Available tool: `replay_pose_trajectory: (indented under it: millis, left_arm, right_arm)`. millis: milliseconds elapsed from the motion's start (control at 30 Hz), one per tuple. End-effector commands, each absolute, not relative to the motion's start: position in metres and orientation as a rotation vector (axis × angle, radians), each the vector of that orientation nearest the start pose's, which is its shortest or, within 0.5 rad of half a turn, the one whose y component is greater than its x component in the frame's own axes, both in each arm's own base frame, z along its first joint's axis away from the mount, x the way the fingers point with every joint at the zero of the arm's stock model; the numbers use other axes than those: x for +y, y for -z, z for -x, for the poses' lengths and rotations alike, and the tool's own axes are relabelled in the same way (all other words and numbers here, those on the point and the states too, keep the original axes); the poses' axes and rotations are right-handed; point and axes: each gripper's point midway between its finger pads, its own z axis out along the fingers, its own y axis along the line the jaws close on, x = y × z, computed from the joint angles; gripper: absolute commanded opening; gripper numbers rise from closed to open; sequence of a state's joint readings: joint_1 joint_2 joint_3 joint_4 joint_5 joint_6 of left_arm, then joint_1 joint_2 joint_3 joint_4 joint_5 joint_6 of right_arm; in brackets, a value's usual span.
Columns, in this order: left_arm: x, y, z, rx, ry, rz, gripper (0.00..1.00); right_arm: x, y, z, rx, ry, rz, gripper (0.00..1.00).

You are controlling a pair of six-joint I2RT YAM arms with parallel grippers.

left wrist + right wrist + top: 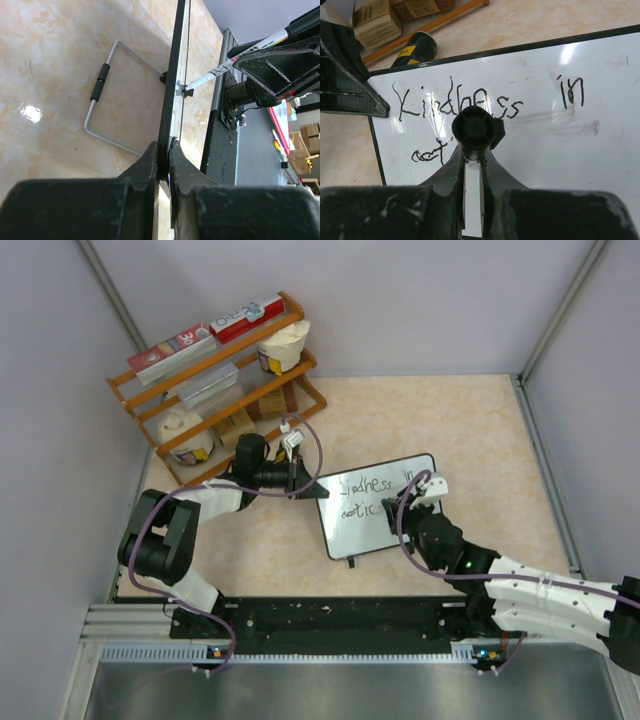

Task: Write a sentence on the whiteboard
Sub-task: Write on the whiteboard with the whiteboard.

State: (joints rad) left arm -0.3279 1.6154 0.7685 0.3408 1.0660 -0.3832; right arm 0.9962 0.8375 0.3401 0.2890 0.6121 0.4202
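The whiteboard (385,525) stands tilted on the table's middle, its black frame seen edge-on in the left wrist view (172,75). The sentence (460,105) reads "Kindness in" on the top line, with "acti" and part of another letter below it. My left gripper (311,486) is shut on the board's left edge, jaws pinching the frame (165,150). My right gripper (408,502) is shut on a black-capped white marker (472,131), held in front of the board. The marker's tip (192,87) sits at the board's face, beside the lower line of writing. The tip is hidden in the right wrist view.
A wooden rack (215,370) with boxes and cups stands at the back left. The board's wire stand (107,95) rests on the table behind it. A black rail (330,615) runs along the near edge. Grey walls close in the table's sides.
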Motion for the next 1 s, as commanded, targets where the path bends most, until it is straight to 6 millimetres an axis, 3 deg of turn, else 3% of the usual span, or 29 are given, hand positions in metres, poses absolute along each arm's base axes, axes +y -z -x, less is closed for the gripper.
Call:
replay_pose_trajectory:
  millis: [0, 467, 967]
  left_arm:
    - [-0.258, -0.091, -0.278, 2.103, 1.386, -0.668, 0.0]
    - [-0.258, -0.092, -0.278, 2.1, 1.385, -0.669, 0.0]
    - [-0.258, -0.091, -0.278, 2.1, 1.387, -0.671, 0.0]
  right_arm:
    - [0.188, -0.154, -0.242, 1.778, -0.385, 0.047, 0.0]
    - [0.198, -0.183, -0.256, 1.712, -0.396, 0.018, 0.0]
    - [0.204, -0.199, -0.264, 1.674, -0.422, 0.004, 0.0]
